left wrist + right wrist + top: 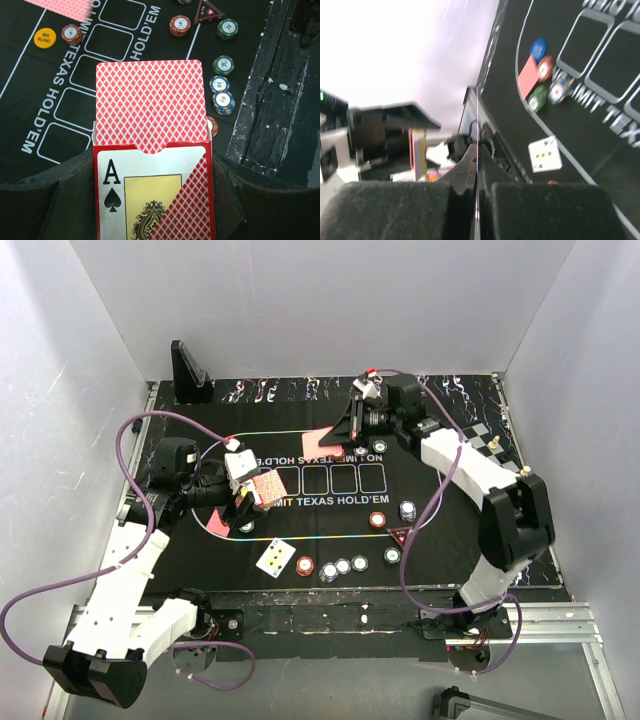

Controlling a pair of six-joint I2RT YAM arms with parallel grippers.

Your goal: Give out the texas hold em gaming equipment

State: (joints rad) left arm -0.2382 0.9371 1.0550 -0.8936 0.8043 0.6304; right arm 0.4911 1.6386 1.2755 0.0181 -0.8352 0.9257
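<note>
The left gripper (152,167) is clenched on a red cardboard card box printed with an ace of spades (150,200). A stack of red-backed playing cards (150,107) stands out of the box's open top. In the top view the box is held at the 9 o'clock side of the black printed poker mat (320,525).

The right gripper (477,155) is pinched tight on a single red-backed card (320,440), edge-on to its own camera, near the mat's 12 o'clock.

A face-up white playing card (275,557) lies on the mat at about 7 o'clock. A row of small round poker chips (343,566) lies just beside it toward 6 o'clock. A dark triangular marker (400,535) sits at 5 o'clock among more chips. An orange round chip marked "BIG BLIND" (44,38) shows in the left wrist view.
</note>
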